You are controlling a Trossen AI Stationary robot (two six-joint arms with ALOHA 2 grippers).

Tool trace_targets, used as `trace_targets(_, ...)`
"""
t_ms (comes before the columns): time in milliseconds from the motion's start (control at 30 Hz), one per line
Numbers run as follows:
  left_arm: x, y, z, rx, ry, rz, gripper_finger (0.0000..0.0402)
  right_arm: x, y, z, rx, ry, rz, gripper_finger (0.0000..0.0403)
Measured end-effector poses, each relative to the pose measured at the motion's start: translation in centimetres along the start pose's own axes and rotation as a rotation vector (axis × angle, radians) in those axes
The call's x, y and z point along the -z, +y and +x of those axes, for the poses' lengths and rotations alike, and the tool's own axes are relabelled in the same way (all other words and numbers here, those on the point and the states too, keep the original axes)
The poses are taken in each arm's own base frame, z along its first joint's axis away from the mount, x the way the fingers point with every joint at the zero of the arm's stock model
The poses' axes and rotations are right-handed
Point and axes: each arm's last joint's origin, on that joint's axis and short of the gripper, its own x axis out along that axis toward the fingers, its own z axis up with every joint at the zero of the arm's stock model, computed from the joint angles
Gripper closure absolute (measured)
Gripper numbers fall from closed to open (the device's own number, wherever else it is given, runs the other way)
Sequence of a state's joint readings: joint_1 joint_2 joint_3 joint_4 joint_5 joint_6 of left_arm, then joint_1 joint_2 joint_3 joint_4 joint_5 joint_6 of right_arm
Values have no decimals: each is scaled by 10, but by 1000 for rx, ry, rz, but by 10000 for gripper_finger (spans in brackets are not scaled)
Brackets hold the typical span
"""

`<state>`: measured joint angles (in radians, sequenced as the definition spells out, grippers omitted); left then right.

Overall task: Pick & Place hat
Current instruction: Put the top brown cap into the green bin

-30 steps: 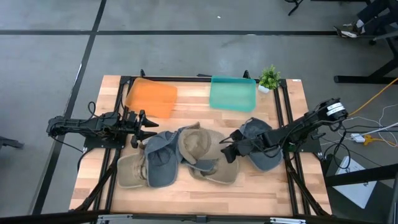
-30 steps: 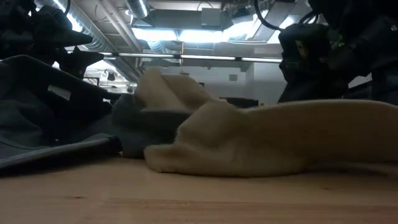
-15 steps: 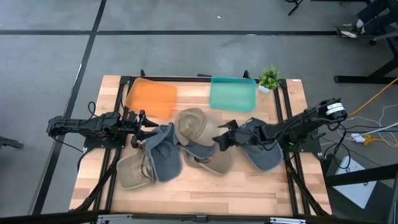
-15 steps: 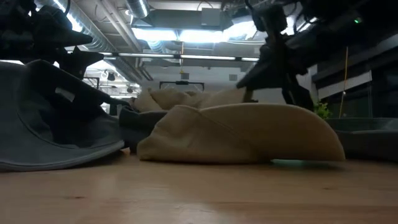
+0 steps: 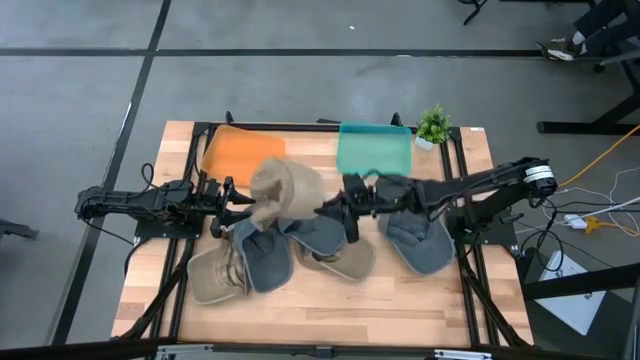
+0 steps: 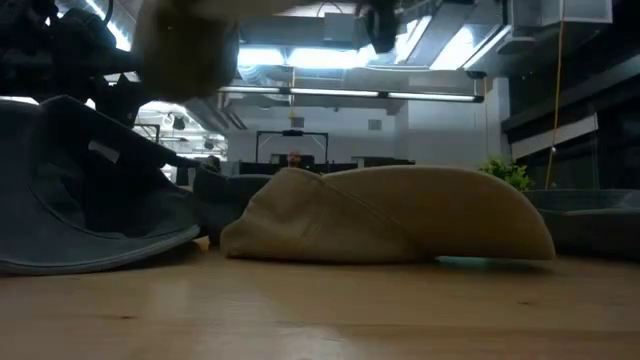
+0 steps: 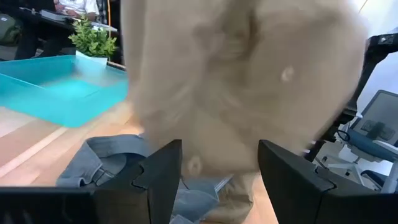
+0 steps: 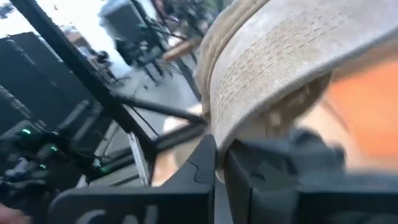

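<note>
A tan hat (image 5: 285, 190) hangs in the air over the table's middle, close to the orange bin (image 5: 232, 150); it is blurred at the top of the low view (image 6: 185, 40). My right gripper (image 5: 340, 210) reaches across from the right and is shut on it. My left gripper (image 5: 236, 206) waits open at the table's left, and the tan hat (image 7: 249, 81) fills its wrist view just beyond the fingers (image 7: 163, 180). Other tan and grey hats lie on the wood. My right gripper pinches the tan hat's brim (image 8: 249, 106) at its edge between both fingers (image 8: 205, 165). It comes roughly level from the table's right. The hat is lifted clear of the pile and reaches out past the fingertips toward the left.
A teal bin (image 5: 375, 150) and a small plant (image 5: 433, 125) stand at the far edge. Grey hats (image 5: 265, 255) (image 5: 420, 235) and tan hats (image 5: 215, 275) (image 5: 345, 260) lie across the middle; one tan hat (image 6: 390, 215) sits close to the low camera.
My right gripper has swept toward the table's left and far side and risen, carrying the tan hat up out of the pile toward the orange bin. The hats left on the table were dragged and shifted as it came away.
</note>
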<state>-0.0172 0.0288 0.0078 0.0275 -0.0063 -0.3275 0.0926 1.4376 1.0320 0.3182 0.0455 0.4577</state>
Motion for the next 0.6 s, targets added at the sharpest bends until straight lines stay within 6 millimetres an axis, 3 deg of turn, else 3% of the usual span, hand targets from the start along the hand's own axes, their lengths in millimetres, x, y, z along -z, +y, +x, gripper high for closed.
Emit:
trace_targets(67, 0, 0, 0, -1, 0, 0, 194, -15, -4, 1, 70, 21, 17, 388)
trace_targets(133, 0, 0, 0, -2, 1, 0, 194, -24, -13, -3, 257, 140, 83, 388)
trace_targets(200, 0, 0, 0, -1, 1, 0, 194, -24, -22, -12, 475, 301, 115, 388)
trace_targets(267, 0, 0, 0, -1, 1, 0, 194, -28, -24, -17, 562, 367, 84, 388)
trace_targets(433, 0, 0, 0, -4, -2, 11, 194, -72, 2, -25, 385, 316, -43, 388)
trace_targets(533, -3, 1, 0, -49, -47, 33, 194, -87, 12, -30, 298, 351, -93, 388)
trace_targets(600, -5, 1, 0, -69, -75, -42, 194, -91, 13, -35, 356, 371, -65, 388)
